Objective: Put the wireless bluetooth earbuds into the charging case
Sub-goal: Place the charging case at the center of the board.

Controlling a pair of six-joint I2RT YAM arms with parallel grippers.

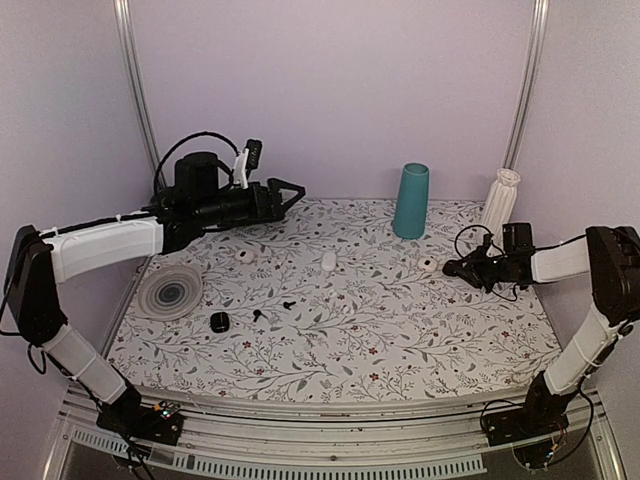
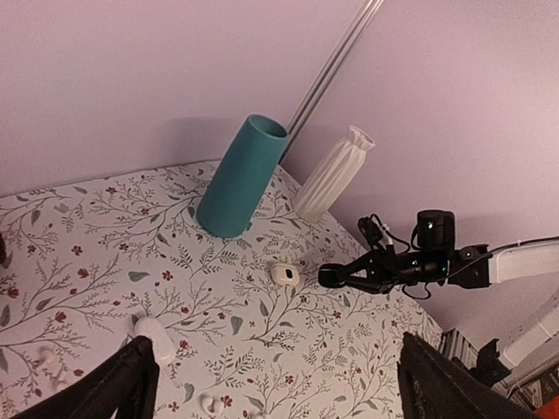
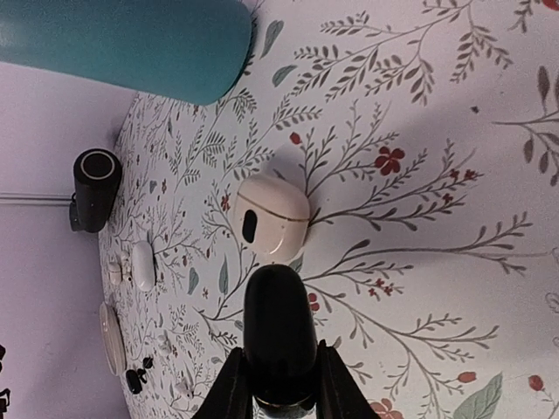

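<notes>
Right tool (image 3: 279,371) pinches black case (image 3: 279,310); white case (image 3: 271,216) ahead, teal cup (image 3: 122,39) beyond

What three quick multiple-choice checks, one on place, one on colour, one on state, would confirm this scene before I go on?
1. Where does the white rounded plastic case nearest the right gripper lie?
A) on the floral table cover, just ahead of that gripper
B) against the back wall
C) at the near edge by the arm bases

2. What colour is the tall smooth tapered cup at the back?
A) red
B) teal
C) yellow

3. How is the left gripper?
A) shut on a white case
B) pressed flat to the table
C) open, empty, raised

Answers:
1 A: the case sits on the cover right off the gripper's tips.
2 B: it is plainly teal, beside the white ribbed vase.
3 C: the left wrist view shows its fingers wide apart with nothing between.
</notes>
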